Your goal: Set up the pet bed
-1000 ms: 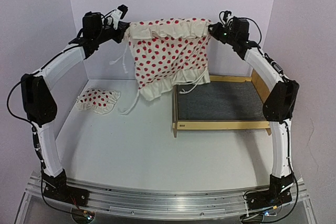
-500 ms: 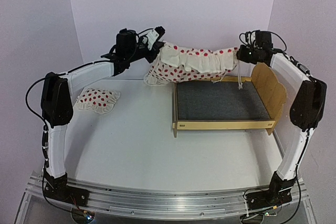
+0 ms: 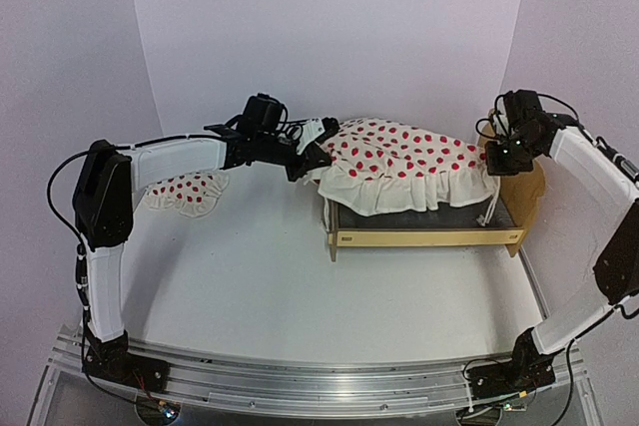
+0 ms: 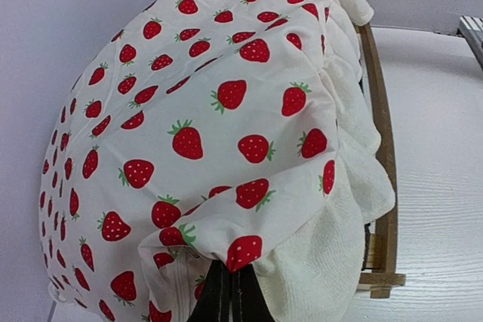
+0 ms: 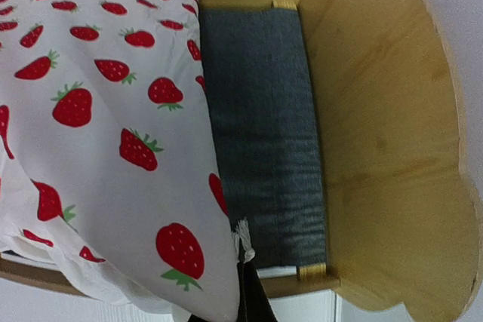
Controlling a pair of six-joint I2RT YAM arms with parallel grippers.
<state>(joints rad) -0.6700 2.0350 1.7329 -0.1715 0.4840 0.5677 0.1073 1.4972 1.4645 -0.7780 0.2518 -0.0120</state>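
Plywood bed [image 3: 429, 237]: right side of your table [image 3: 300, 291], blanket [image 3: 399, 159] draped over it.
Left gripper [image 3: 314, 158]: clamped on the blanket's foot-end corner.
Right gripper [image 3: 496, 158]: clamped on the corner beside the headboard [image 5: 377, 133].
Wrist views only: the strawberries' green leaves.
Top view only: pillow [image 3: 187, 192], well left of the bed.
Writing: front-rail mark [image 3: 346, 237], unreadable.

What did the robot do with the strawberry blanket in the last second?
The blanket came down from hanging high in the air, moved right, and now lies spread over the bed. The left end effector and right end effector stay shut on its two ends; nothing was let go. The bed and the pillow stayed put.
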